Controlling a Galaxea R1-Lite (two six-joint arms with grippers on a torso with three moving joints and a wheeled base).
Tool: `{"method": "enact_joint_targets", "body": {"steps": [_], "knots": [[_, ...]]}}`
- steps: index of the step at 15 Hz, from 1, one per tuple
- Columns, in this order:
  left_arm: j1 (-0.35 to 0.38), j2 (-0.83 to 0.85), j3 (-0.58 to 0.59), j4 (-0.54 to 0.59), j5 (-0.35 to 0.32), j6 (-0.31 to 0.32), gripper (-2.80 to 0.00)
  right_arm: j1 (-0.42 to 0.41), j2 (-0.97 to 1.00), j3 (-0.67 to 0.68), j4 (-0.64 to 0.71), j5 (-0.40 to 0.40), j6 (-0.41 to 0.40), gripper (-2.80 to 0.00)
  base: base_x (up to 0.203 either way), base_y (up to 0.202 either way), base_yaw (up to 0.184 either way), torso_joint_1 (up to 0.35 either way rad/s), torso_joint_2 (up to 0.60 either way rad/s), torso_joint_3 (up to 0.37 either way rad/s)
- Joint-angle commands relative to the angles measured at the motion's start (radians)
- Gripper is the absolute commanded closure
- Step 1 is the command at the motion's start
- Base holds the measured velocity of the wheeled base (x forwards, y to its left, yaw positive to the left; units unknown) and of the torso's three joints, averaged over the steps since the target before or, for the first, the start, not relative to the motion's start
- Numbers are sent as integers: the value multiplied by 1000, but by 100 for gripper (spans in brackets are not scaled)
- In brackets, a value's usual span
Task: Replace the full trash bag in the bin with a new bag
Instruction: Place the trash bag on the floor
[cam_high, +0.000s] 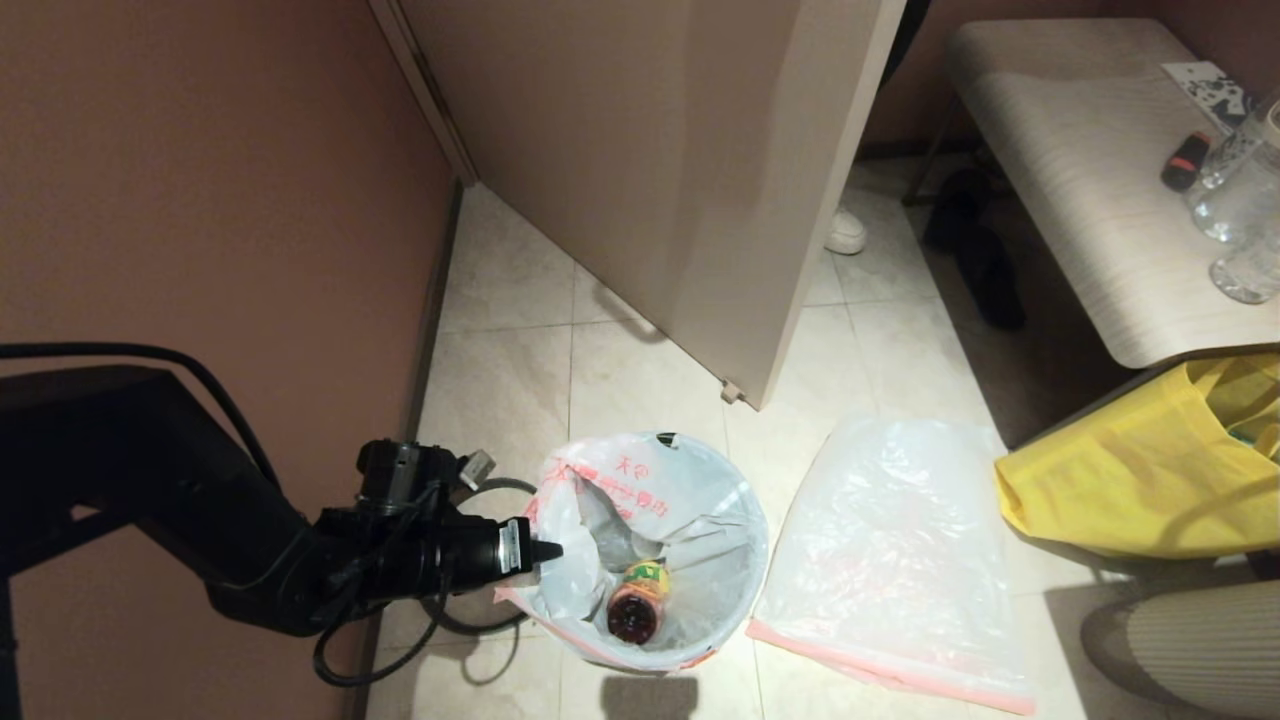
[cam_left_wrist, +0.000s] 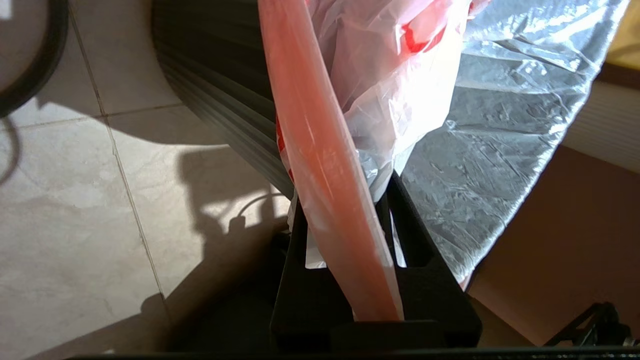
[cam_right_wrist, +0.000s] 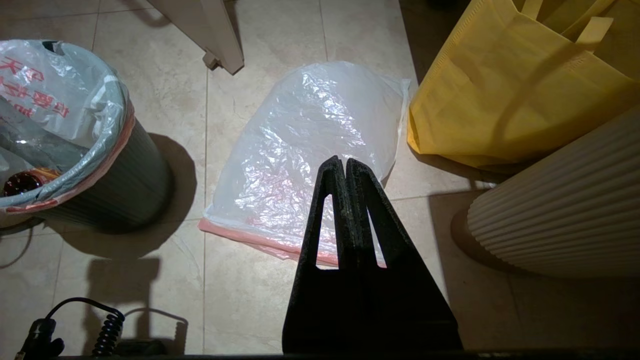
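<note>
Plastic, thin and slippery: the full trash bag (cam_high: 690, 510) lines the bin (cam_right_wrist: 125, 175). Left gripper (cam_high: 545, 550) fingers clamp its pink band at 9 o'clock; right gripper (cam_right_wrist: 345, 165) fingers together.

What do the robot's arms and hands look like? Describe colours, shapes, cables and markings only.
The left arm is bulky matt black, with loose black cables looping around its wrist, a camera module on top and a small white label near the left hand. The right hand has two flat black triangular fingers with cut-out slots, tapering to narrow tips. A coiled black cable lies nearby.
</note>
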Motion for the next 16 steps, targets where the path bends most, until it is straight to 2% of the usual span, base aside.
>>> {"method": "enact_joint_targets", "body": {"steps": [1,2,6,7,8,16], "knots": [[-18,45,4,-4,73,9,0,0,1,0,-1,0,1,0,0,0,0,0,0,0],[-25,63,8,-2,106,34,0,0,1,0,-1,0,0,0,0,0,0,0,0,0],[-28,96,-5,-7,107,40,0,0,0,0,-1,0,1,0,0,0,0,0,0,0],[-30,108,-13,-7,110,44,-93,0,2,0,0,0,0,0,0,0,0,0,0,0],[-31,109,-16,-6,109,50,-280,0,2,0,-2,0,0,0,0,0,0,0,0,0],[-28,35,88,-9,111,53,-280,0,1,0,-1,0,0,0,0,0,0,0,0,0]]}}
